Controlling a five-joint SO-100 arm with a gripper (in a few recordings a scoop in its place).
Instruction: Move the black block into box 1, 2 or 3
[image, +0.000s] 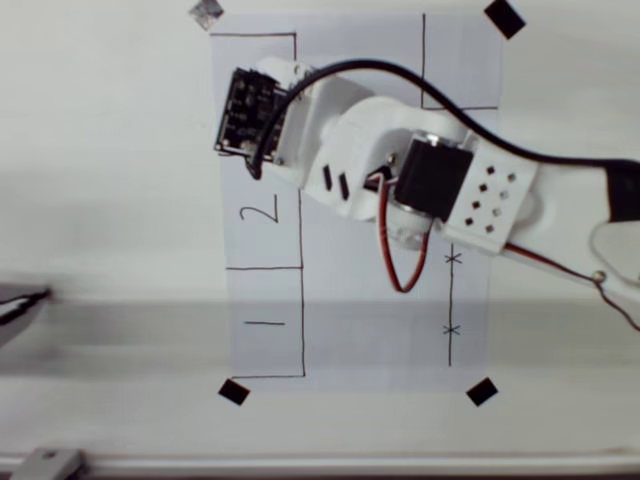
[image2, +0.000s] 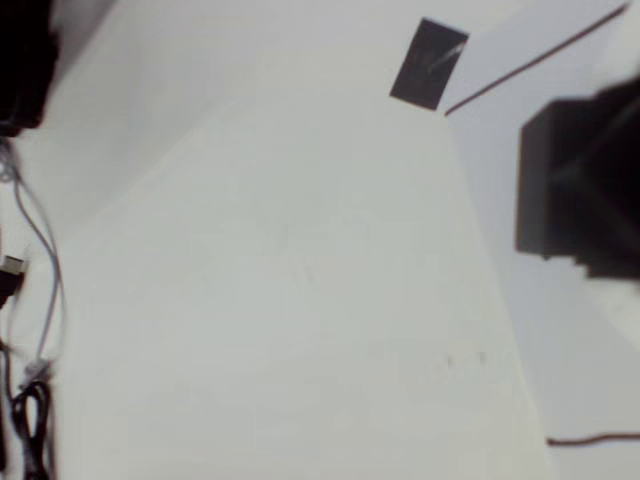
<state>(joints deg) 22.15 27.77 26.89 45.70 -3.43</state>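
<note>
1. In the overhead view the white arm reaches from 3 o'clock toward 10 o'clock over the paper.
2. Jaws hidden; their opening cannot be told.
3. The black block, blurry, sits at 3 o'clock in the wrist view, seemingly gripped.

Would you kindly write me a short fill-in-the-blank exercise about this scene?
In the overhead view, the drawn box just above box 1 bears the numeral ___. The pen line on the right of the paper carries ___ small crosses. In the wrist view, the black block sits at the picture's ___ edge.
Missing: 2; two; right.
</note>
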